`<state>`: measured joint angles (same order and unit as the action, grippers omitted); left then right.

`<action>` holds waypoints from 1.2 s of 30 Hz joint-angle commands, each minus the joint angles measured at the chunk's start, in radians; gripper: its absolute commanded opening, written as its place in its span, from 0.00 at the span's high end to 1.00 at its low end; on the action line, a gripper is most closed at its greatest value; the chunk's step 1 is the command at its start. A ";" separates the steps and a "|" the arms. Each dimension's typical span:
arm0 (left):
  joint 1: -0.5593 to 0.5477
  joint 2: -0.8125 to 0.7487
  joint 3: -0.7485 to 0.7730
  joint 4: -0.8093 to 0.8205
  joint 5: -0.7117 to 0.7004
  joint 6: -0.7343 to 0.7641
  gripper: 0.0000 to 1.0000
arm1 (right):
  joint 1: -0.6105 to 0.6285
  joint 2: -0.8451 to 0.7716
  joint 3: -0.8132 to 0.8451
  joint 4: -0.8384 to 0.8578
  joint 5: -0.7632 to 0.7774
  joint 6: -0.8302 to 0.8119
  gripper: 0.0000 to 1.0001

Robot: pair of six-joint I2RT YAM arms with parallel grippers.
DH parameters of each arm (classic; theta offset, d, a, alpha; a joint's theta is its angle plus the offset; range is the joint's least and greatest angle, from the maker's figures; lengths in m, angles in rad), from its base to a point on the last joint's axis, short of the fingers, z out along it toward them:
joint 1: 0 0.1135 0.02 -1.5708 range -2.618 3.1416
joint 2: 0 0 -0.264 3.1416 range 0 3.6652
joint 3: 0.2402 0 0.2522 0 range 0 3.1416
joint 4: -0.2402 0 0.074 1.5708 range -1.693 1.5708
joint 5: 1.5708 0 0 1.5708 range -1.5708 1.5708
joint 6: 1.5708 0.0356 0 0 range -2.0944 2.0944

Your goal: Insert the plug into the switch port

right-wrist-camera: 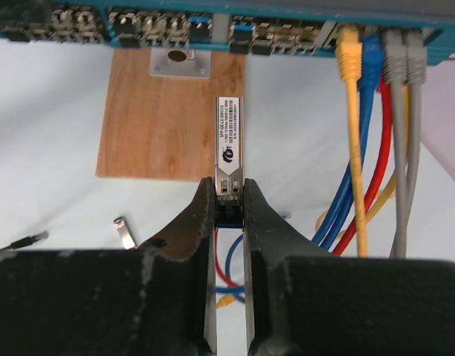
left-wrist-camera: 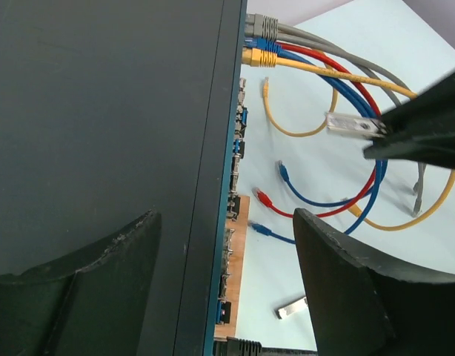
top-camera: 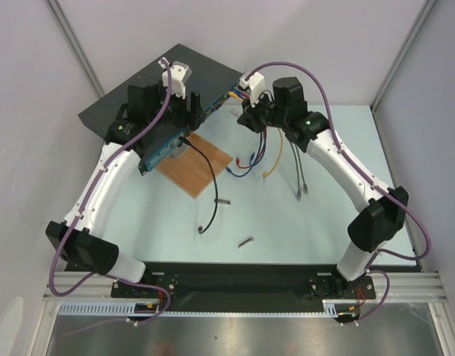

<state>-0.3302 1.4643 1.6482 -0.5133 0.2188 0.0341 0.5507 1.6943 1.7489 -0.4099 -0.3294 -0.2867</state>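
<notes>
The right gripper (right-wrist-camera: 229, 200) is pinching the plug (right-wrist-camera: 229, 137) by its rear, jaws nearly closed; the plug is pointing at the switch (right-wrist-camera: 294, 13), near its ports (right-wrist-camera: 175, 30), not yet touching; the left gripper (left-wrist-camera: 226, 216) is gaping, empty; the next move probably needs straight alignment.

Overhead overview; wrist close-ups along switch (top-camera: 142, 85)

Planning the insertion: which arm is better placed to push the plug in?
Right: the right gripper pinches the plug, aimed at the switch ports. The left gripper hangs open over the switch.
</notes>
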 commanded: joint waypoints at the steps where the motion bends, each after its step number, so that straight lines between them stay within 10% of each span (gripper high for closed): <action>1: 0.023 -0.024 -0.002 -0.011 0.013 -0.003 0.24 | 0.002 0.057 0.101 0.023 -0.003 0.009 1.00; 36: 0.059 0.085 0.053 0.025 0.013 -0.059 0.21 | -0.003 0.298 0.403 -0.090 -0.031 -0.019 1.00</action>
<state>-0.2790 1.5368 1.6638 -0.5056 0.2138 0.0090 0.5339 1.9823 2.0937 -0.5152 -0.3557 -0.2901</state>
